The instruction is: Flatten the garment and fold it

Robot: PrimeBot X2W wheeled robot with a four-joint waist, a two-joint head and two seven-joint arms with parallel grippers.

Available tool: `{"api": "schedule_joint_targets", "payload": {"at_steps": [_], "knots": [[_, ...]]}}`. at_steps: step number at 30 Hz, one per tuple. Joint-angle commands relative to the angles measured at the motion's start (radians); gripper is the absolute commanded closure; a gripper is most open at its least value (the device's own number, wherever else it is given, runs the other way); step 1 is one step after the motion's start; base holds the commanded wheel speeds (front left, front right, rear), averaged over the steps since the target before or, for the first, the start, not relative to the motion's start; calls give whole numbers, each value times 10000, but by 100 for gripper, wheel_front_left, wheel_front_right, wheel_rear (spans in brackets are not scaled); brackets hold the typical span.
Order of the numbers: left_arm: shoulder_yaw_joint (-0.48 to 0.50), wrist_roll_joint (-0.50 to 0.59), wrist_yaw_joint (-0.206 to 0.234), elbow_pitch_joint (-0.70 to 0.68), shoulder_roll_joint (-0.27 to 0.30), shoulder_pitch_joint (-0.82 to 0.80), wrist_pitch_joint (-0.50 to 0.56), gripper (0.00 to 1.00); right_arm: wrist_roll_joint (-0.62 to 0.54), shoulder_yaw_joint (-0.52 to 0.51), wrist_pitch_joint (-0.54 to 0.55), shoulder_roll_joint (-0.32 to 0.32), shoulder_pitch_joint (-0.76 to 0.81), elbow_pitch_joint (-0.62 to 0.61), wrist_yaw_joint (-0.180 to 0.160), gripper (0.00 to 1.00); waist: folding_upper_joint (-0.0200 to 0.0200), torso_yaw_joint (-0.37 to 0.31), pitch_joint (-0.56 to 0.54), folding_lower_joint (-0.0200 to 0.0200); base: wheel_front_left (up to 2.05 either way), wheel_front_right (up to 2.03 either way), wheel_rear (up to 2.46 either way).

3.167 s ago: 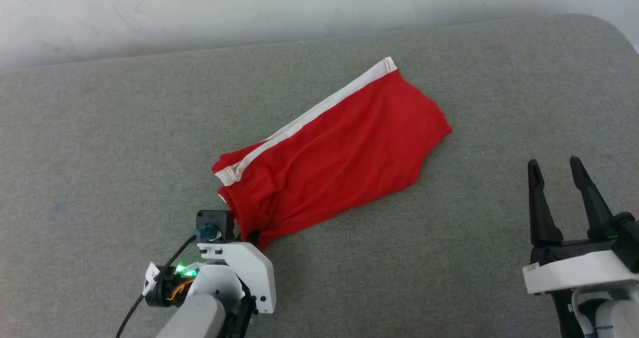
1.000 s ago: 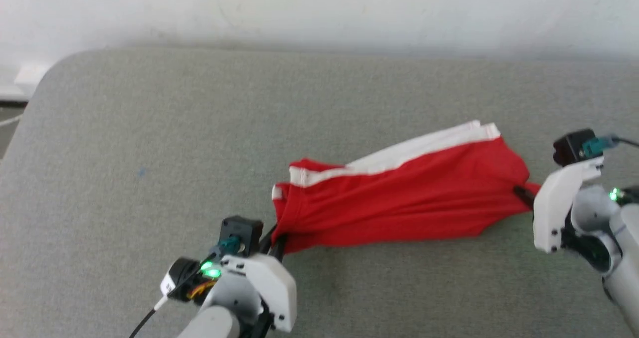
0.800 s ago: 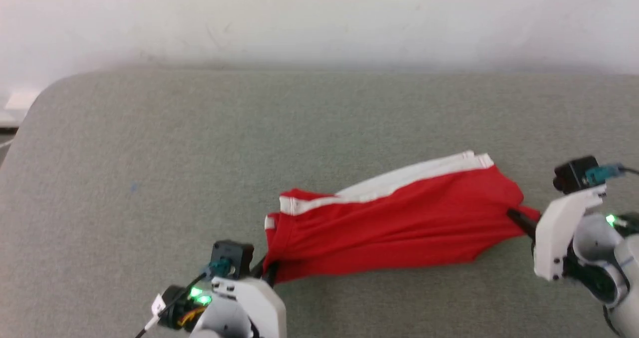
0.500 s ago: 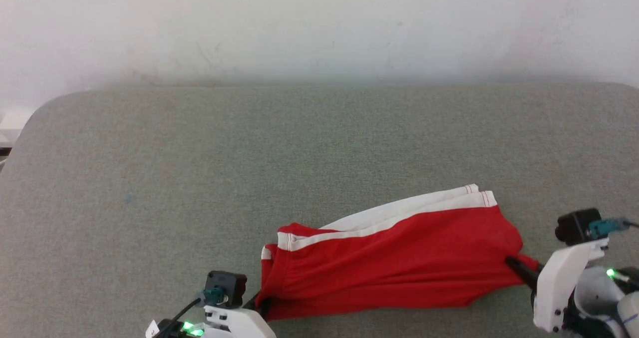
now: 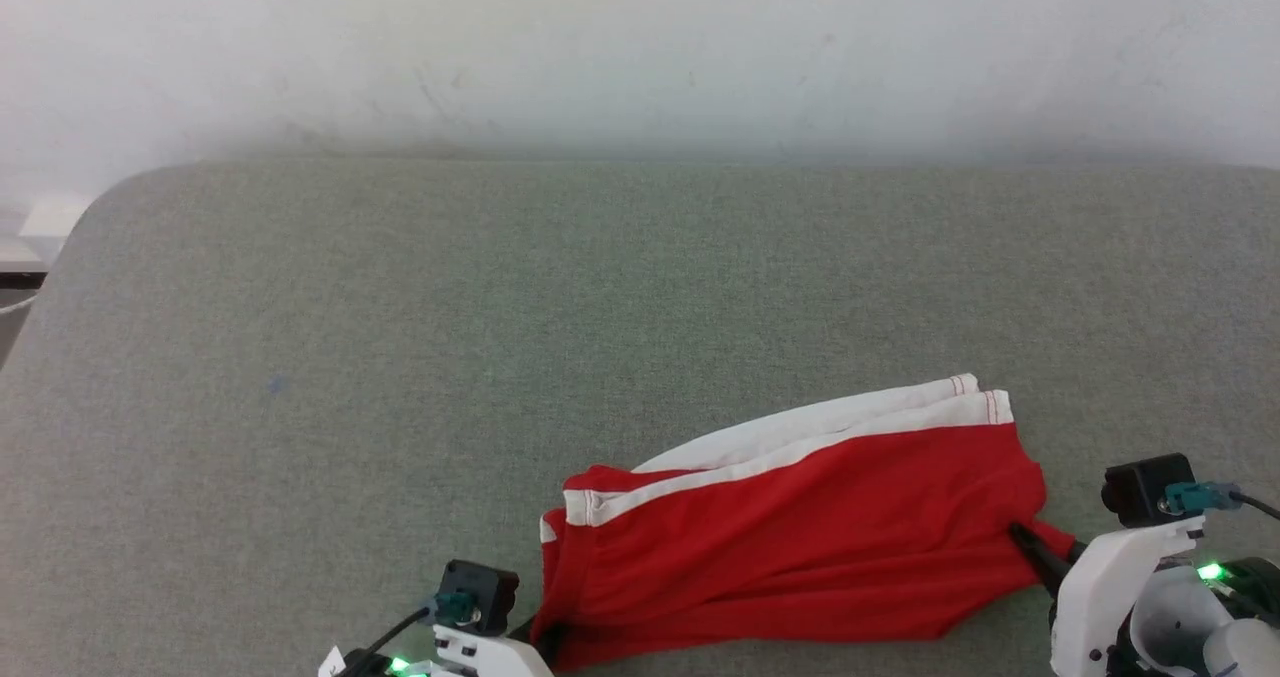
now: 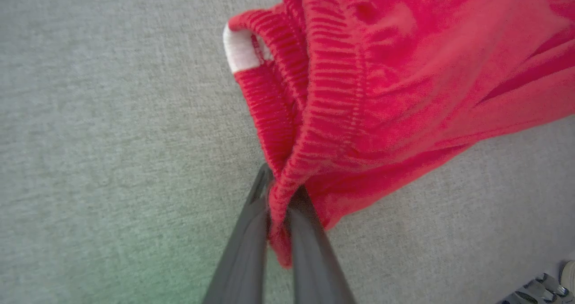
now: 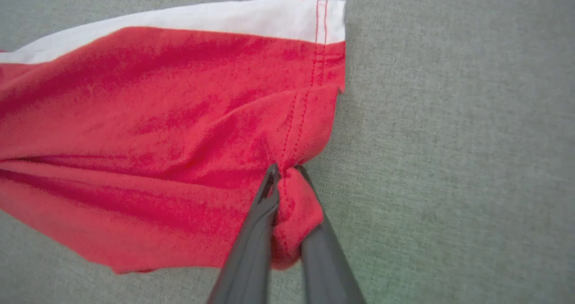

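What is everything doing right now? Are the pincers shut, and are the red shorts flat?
red shorts: held at both ends, creased and bunched, not flat yet.
left pincer: shut on the shorts' gathered waistband end.
right pincer: shut on a bunched bit of the shorts' hem end.

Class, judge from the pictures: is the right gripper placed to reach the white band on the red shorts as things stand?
Probably not yet: the right gripper is shut on the red shorts' hem, so it must let go first. The white band itself lies uncovered just beyond.
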Motion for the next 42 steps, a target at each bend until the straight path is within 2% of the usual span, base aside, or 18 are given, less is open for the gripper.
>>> {"api": "schedule_joint_targets", "payload": {"at_steps": [1,11,15,19,21,24,29,37,42], "knots": [[-113,18,-42,272,-49,12,-58,0,-116,-15,-195,1,-34,51,-21,0,-2,70,-123,0,0,0,0],[373,28,51,-654,-52,276,-1809,0,-132,-769,-1873,48,445,-481,-21,0,-2,478,-1056,0,0,0,0],[730,94,233,-1309,135,510,-2594,0,-675,-1237,-2526,198,788,-940,-21,0,-2,573,-1292,0,0,0,0],[1195,518,461,-1636,314,518,-4034,0,-1442,-1698,-2818,533,1079,-1193,-21,0,-2,614,-1377,0,0,0,0],[1535,757,690,-1755,231,512,-4537,0,-1757,-1902,-2770,795,1225,-1185,-21,0,-2,636,-1385,0,0,0,0],[2022,1404,866,-2034,114,523,-4743,0,-2178,-2182,-2582,1175,1362,-1060,-21,0,-2,677,-1332,0,0,0,0],[2991,2753,866,-2805,-258,912,-4756,0,-2658,-2866,-2001,1796,1313,-639,-21,0,-2,821,-1113,0,0,0,0],[3688,3694,185,-2678,-841,1319,-4759,0,-2765,-4002,-830,2506,820,419,-21,0,-2,1232,-653,0,0,0,0],[3936,4012,-183,-2571,-1290,1185,-4759,0,-2144,-3959,-354,2555,428,951,-21,0,-2,1548,-315,0,0,0,0]]}}
